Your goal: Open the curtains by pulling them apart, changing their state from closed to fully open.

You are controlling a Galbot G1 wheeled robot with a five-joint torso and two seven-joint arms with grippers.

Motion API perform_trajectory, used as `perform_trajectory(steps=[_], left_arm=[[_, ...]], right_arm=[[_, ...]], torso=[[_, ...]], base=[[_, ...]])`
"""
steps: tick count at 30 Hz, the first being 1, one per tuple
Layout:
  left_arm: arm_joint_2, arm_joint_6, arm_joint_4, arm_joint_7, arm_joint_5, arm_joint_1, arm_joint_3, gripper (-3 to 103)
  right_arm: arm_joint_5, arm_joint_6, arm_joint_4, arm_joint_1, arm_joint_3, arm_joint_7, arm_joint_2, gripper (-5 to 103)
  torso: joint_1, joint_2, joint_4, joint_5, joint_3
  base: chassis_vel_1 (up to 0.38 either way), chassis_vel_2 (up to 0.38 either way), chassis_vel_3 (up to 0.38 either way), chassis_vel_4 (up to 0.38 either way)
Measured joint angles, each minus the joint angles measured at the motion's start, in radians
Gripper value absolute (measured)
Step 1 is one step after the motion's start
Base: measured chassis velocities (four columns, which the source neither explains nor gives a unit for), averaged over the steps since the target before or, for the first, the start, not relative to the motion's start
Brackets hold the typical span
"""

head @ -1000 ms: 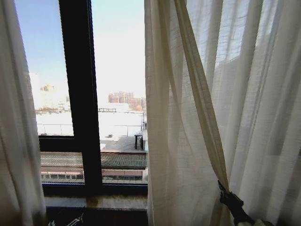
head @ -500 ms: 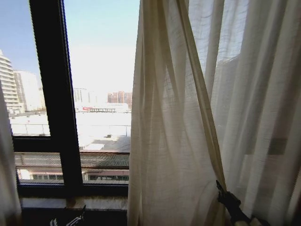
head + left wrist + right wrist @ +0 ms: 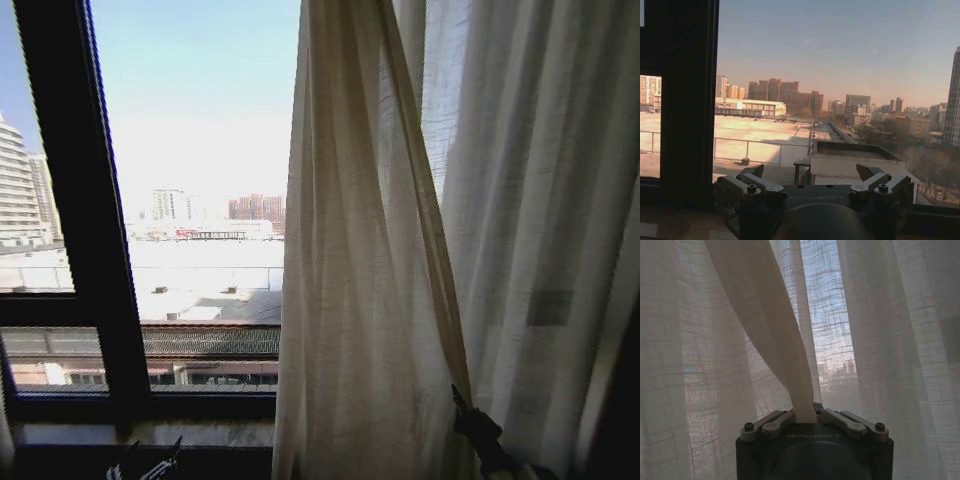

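The right curtain (image 3: 400, 250), a sheer cream panel with vertical pleats, hangs over the right half of the window. One fold of it runs slantwise down to my right gripper (image 3: 465, 412) low at the right. In the right wrist view the right gripper (image 3: 805, 415) is shut on that bunched fold of the curtain (image 3: 765, 325). My left gripper (image 3: 810, 175) stands open by the window sill, facing the glass with nothing between its fingers; its tips (image 3: 150, 468) show at the bottom left of the head view.
A dark upright window frame bar (image 3: 80, 230) stands at the left, with a dark sill (image 3: 200, 405) below it. Bare glass between the bar and the curtain's edge shows rooftops and city buildings outside.
The head camera has shifted right; the left panel has left the picture. The held right curtain's edge now stands farther right of the dark frame bar, baring more glass.
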Motion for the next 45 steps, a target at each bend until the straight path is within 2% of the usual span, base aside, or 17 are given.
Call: perform_trajectory(steps=[7,19,45], left_arm=[[0.002,-0.004,0.002,0.003,-0.001,0.002,0.000,100],[0.003,-0.005,-0.015,0.006,-0.001,0.011,-0.001,100],[-0.007,-0.004,-0.065,0.003,-0.001,0.045,-0.017,100]], right_arm=[[0.003,-0.003,0.005,-0.002,0.000,0.002,-0.003,1],[0.006,-0.004,0.026,-0.016,0.016,0.002,0.000,1],[0.015,0.016,0.046,-0.046,0.060,-0.008,0.004,1]], torso=[[0.000,0.000,-0.0005,0.0012,0.000],[0.000,0.000,-0.0002,0.0006,0.000],[0.000,0.000,-0.0002,0.0007,0.000]], base=[[0.000,0.000,0.000,0.000],[-0.020,-0.022,0.028,0.029],[-0.128,-0.129,0.126,0.130]])
